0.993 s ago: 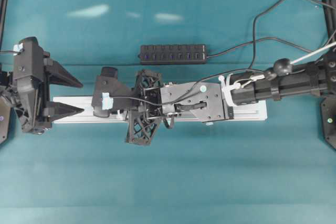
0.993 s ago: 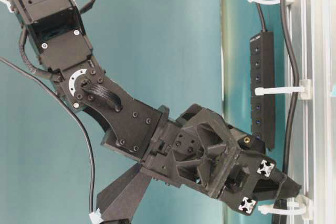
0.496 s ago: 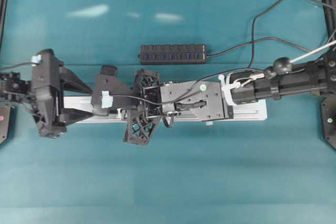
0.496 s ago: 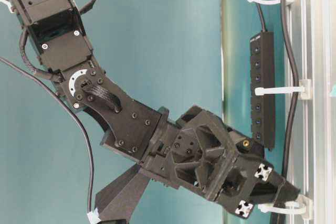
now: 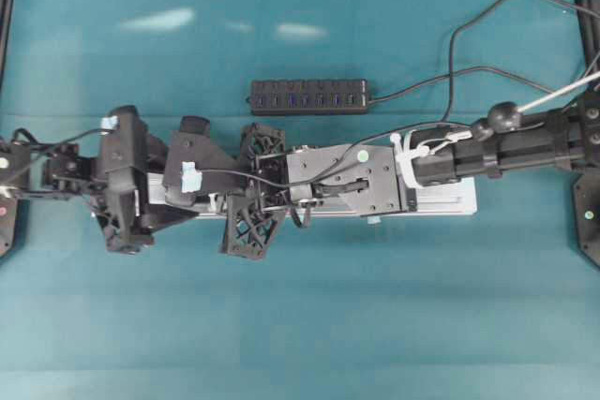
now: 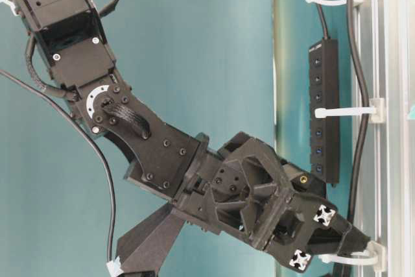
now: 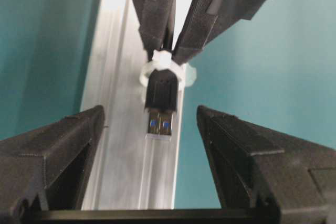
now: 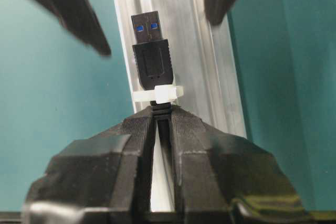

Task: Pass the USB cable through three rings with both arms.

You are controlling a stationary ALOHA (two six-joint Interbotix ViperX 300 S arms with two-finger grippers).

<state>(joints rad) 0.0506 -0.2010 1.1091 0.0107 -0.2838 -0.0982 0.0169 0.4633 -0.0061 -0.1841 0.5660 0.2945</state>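
Your left tool point(image 5: 161, 201) sits at nine o'clock over the desk point(image 5: 300, 325), its fingers point(image 7: 58, 156) spread wide apart and touching nothing. Between them, in the left wrist view, you see the USB cable point(image 7: 160, 94): a small black rectangular plug with a metal tip and blue insert, poking out of a white translucent ring point(image 7: 181, 73) above the silver rail point(image 7: 118, 145). Toward three o'clock, your right tool point(image 8: 161, 129) is pressed together on the cord directly behind that ring. There are no containers here. Only the table-level view shows you all three rings point(image 6: 343, 112) on the rail with the cord running through them. The overhead view shows the black hub bar point(image 5: 308, 96) at twelve o'clock.
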